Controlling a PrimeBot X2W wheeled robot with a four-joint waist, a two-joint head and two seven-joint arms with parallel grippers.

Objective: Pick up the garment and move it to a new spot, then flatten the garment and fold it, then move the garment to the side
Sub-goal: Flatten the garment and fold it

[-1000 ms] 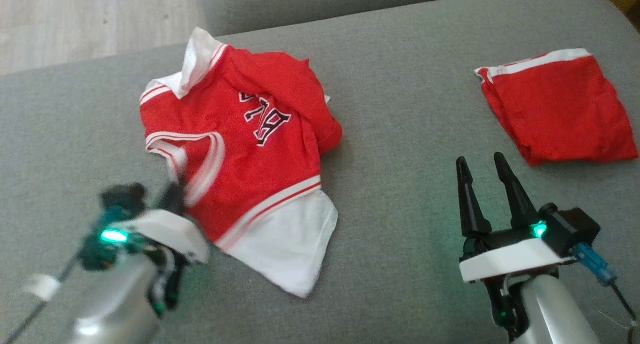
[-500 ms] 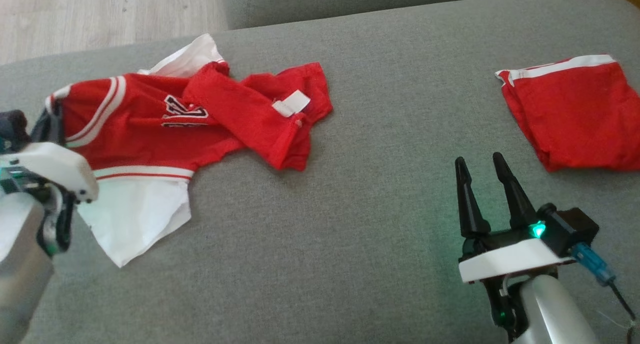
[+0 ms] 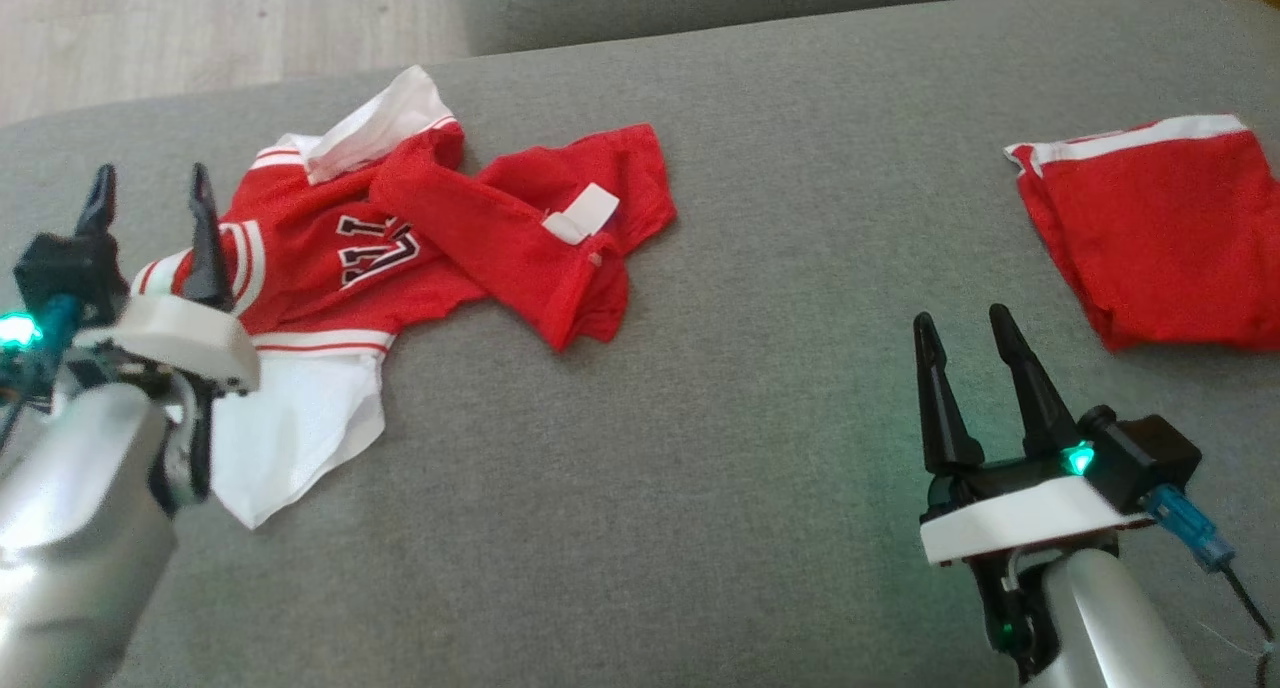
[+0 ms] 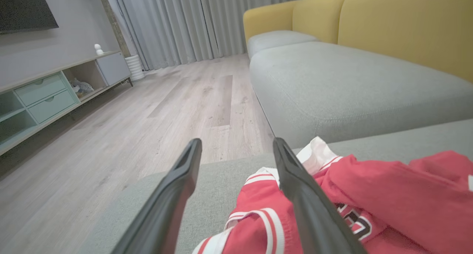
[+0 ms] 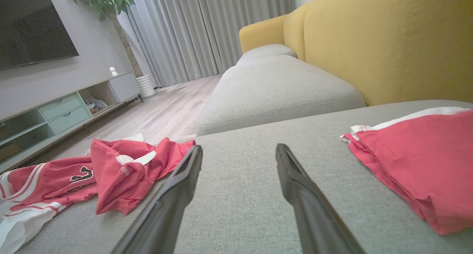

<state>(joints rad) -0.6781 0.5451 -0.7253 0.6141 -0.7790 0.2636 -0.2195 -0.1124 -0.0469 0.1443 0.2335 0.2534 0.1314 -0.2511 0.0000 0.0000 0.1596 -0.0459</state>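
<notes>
Two sets of long dark fingers are sitting nearest the head camera, and both are standing wide apart with nothing held between them. The left fingers [image 3: 205, 243] are hovering at the lower left, just over the near-left edge of the crumpled red and white sports jersey [image 3: 430, 253]. The right fingers [image 3: 1020, 378] are waiting at the lower right above the bare grey fabric sofa cushion [image 3: 700, 448], well apart from any cloth.

A little farther out, the jersey is lying bunched on the left part of the cushion. One white sleeve is trailing toward the robot beside the left wrist, a red flap is folding over part of the black lettering with a white label showing, and its other white sleeve is sitting at the far edge.

Flattening is looking like the step in hand. The fabric is appearing thin, light and limp, so it is likely going to drape, slide and drag its other layers along if pinched in the middle. Taking hold at the firmer striped trim on one side and at a hem corner on the other is seeming the better way to spread it.

Farther right, a folded red cloth with a white band [image 3: 1150, 238] is resting near the cushion's edge, and a pale wooden floor [image 3: 200, 28] is showing beyond.
</notes>
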